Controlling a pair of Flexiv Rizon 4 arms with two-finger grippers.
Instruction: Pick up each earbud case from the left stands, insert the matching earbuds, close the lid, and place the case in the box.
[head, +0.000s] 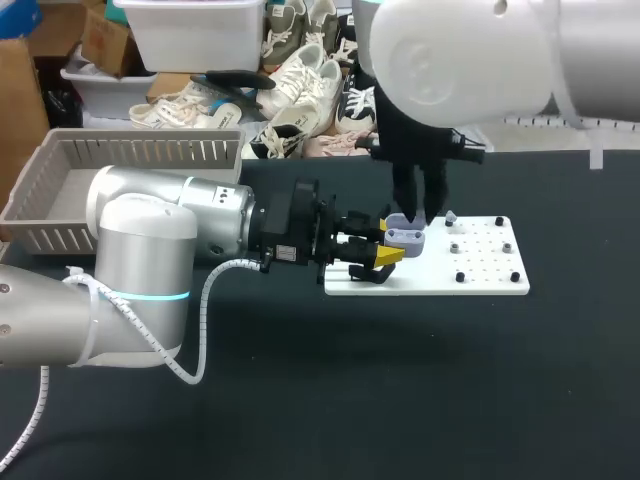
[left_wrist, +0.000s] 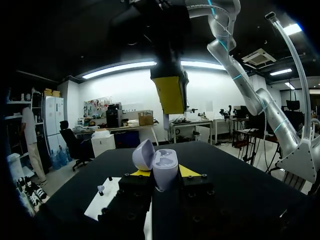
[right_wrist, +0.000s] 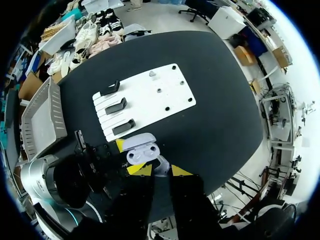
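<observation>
Left pincer (left_wrist: 165, 172): clamped on case (left_wrist: 161, 167), one yellow tip against each flank.
Case: lavender, lid (left_wrist: 142, 154) swung open, two sockets facing up; held above left end of board (head: 480, 285), near stands (right_wrist: 116, 106).
Right pincer (right_wrist: 159, 171): pointing straight down, just above open case; nearly closed.
Arms: left in from left side, low and level over bench (head: 400, 400); right in from upper right.
Board: white, flat on black bench.
Stands: three, black, in a row along board's left end.
Box (head: 150, 152): grey slatted basket at bench's far left, well apart from case.
</observation>
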